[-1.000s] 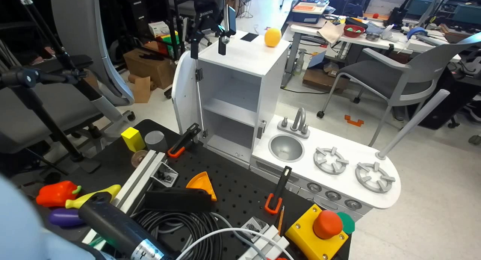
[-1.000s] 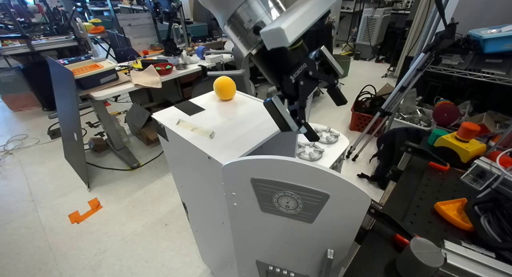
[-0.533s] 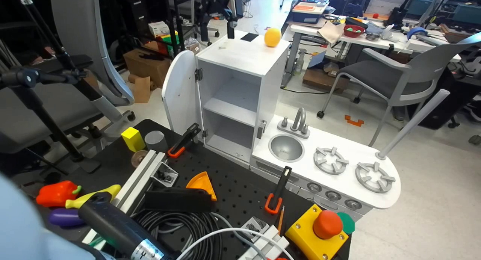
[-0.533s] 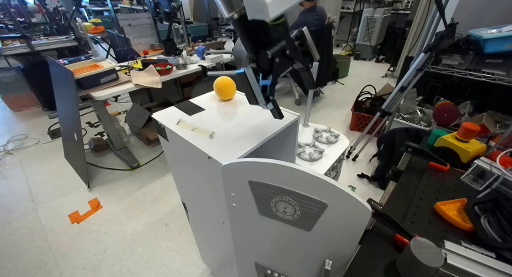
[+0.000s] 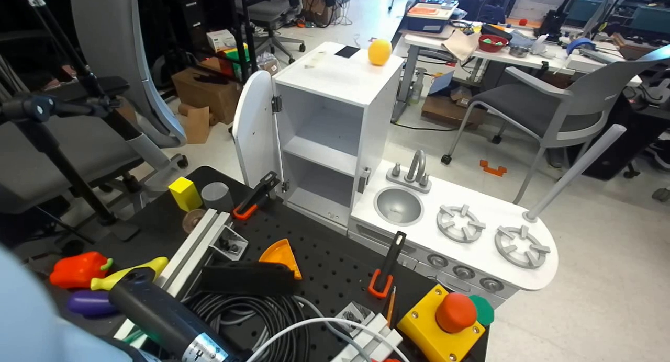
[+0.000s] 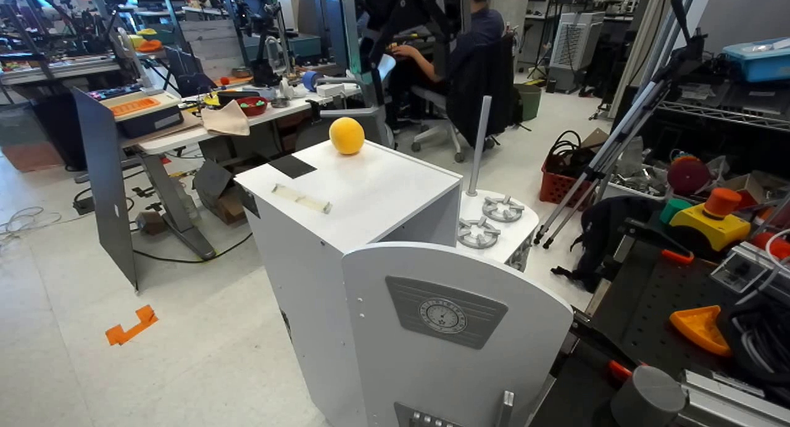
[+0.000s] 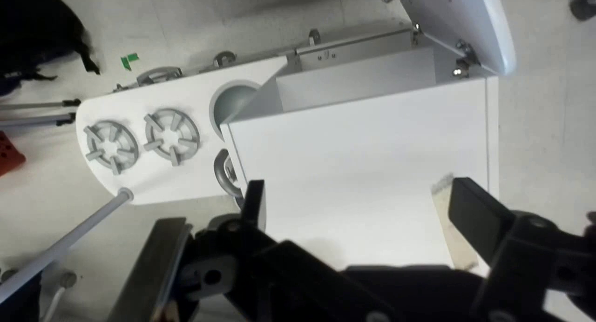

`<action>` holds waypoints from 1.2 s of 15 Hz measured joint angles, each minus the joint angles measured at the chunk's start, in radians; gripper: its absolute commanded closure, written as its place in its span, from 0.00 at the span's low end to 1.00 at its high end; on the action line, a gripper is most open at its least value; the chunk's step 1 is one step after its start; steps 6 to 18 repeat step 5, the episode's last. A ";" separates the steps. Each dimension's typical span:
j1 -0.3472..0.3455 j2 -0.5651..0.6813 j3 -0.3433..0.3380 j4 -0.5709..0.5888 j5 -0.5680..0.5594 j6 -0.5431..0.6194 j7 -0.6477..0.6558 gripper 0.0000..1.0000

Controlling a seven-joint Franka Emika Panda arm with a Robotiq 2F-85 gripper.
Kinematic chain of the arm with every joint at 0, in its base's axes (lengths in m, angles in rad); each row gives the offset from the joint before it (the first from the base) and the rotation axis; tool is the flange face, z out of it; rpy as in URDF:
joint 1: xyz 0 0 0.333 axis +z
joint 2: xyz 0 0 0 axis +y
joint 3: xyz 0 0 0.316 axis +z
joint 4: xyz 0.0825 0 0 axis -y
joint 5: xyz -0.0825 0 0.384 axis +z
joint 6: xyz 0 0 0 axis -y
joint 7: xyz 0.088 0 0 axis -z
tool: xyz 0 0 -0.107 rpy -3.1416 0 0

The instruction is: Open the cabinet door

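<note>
**Cabinet door stands open, swung outward**

The end effector gapes wide, holding nothing, above the toy kitchen tower; in the wrist view the door is at one o'clock, well apart. Opening looks finished; next, probably just retreat clear. In an exterior view, the black pegboard counter lies at the tower's six o'clock, an office chair farther off at three.

The wrist view's bottom edge cuts off the gripper. At the bottom of an exterior view the cabinet door runs out of frame, the markings on its dial too small to read. At top centre there, the edge crops the head of a seated person. A pale blue shape at lower left in an exterior view is blurred.
</note>
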 measured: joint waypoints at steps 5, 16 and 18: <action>-0.001 -0.004 0.001 -0.012 -0.004 0.006 0.004 0.00; -0.001 -0.004 0.001 -0.012 -0.004 0.006 0.004 0.00; -0.001 -0.004 0.001 -0.012 -0.004 0.006 0.004 0.00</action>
